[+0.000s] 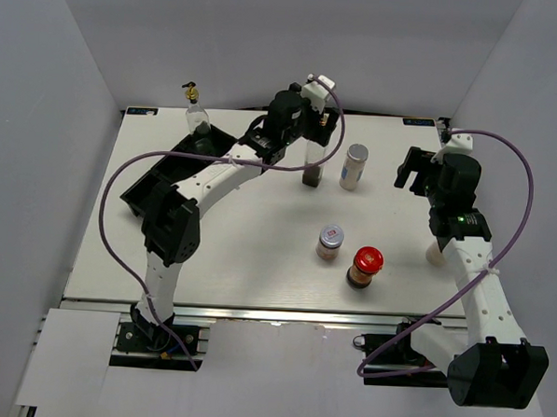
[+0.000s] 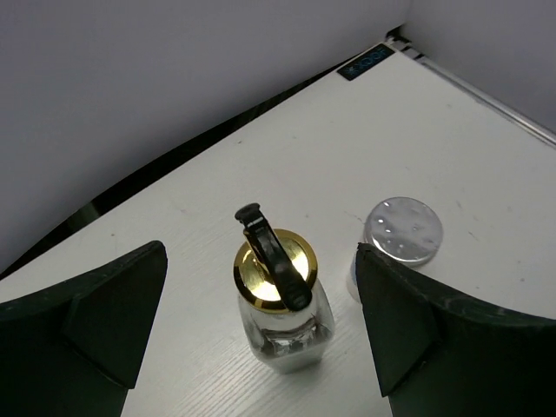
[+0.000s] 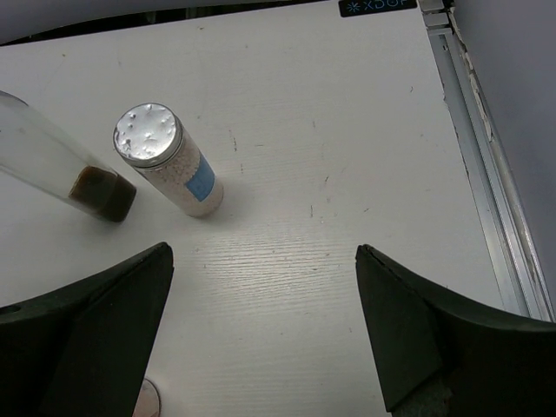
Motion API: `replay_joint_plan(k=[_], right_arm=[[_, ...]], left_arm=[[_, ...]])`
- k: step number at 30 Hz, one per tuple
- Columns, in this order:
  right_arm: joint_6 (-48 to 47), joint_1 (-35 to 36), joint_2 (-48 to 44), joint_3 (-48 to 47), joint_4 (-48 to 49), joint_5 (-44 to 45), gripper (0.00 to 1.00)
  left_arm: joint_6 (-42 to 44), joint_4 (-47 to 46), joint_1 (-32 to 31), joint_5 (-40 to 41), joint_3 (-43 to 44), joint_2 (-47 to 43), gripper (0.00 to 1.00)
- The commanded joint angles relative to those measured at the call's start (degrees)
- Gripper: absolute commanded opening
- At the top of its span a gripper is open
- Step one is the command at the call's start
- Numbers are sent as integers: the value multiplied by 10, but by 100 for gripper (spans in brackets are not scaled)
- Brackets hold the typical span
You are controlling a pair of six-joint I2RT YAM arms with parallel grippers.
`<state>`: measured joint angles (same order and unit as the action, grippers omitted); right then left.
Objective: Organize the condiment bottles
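Two cruets (image 1: 197, 120), one shaker (image 1: 354, 166), one silver-lidded jar (image 1: 330, 241), one red-lidded jar (image 1: 364, 267), one tray (image 1: 134, 193), two arms (image 1: 170, 226)

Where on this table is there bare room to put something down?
The near-left table, between the black tray and silver-lidded jar, is bare. Crowded: the far middle, where cruet and shaker stand close.

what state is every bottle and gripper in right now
left gripper: open, around the centre cruet, not touching
right gripper: open, empty
centre cruet: upright, spout on
far-left cruet: upright, spout on
white shaker: upright, capped
silver-lidded jar: upright, lid on
red-lidded jar: upright, lid on
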<state>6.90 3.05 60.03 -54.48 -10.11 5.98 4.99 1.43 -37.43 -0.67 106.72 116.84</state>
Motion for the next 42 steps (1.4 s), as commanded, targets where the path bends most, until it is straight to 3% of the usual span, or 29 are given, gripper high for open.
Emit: replay_joint_plan(k=[1, 7, 9, 12, 19, 21, 22, 23, 31, 38, 42], right_arm=[[0, -1, -18, -3, 21, -2, 89], [0, -1, -32, 10, 34, 4, 89], [0, -1, -32, 10, 35, 4, 89], [-1, -1, -29, 8, 33, 7, 89], [0, -1, -40, 10, 32, 2, 89], [0, -1, -45, 15, 37, 3, 89], [0, -1, -46, 15, 36, 4, 89], [0, -1, -47, 15, 36, 8, 89], [4, -1, -39, 20, 43, -4, 89], [3, -1, -26, 19, 40, -13, 89], [3, -1, -23, 17, 40, -17, 89]], left_arm=[[5, 28, -16, 82, 47, 19, 98], [3, 14, -20, 124, 47, 32, 98], [0, 5, -20, 116, 46, 36, 93], [-1, 12, -23, 117, 59, 49, 71], [4, 40, -27, 141, 72, 56, 32], [4, 38, -27, 139, 68, 51, 25], [-1, 38, -28, 144, 68, 49, 10], [-3, 38, -28, 151, 69, 44, 2], [-31, 20, -27, 257, 57, -13, 0], [-74, 37, -27, 493, 72, -46, 0], [-85, 42, -26, 686, 82, -54, 0]])
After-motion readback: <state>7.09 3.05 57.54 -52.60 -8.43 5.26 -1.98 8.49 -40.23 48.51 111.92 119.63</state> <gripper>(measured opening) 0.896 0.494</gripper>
